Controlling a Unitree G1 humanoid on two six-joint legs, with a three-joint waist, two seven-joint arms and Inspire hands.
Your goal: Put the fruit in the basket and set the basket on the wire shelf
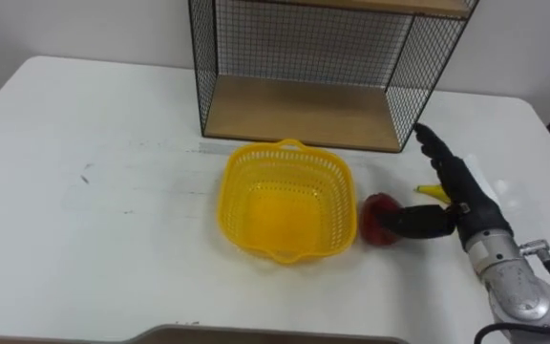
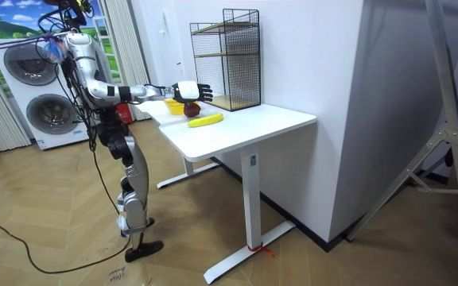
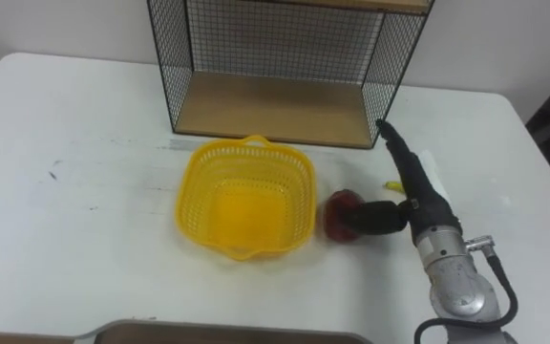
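Note:
An empty yellow plastic basket (image 1: 238, 204) sits mid-table in front of the wire shelf (image 1: 304, 111). Just right of the basket lies a red apple (image 1: 376, 219). My right hand (image 1: 454, 184) reaches in from the lower right, fingers straight and pointing toward the shelf, with the thumb stretched sideways against the apple's right side. A yellow banana (image 1: 433, 192) lies behind the hand, only its tip showing; in the room view the banana (image 2: 205, 121) lies whole on the table near the hand (image 2: 191, 90).
The white table (image 1: 94, 191) spreads wide to the left of the basket. The shelf has black mesh sides and a wooden bottom board, open toward me. In the room view I stand at the table's long side, near washing machines (image 2: 30, 79).

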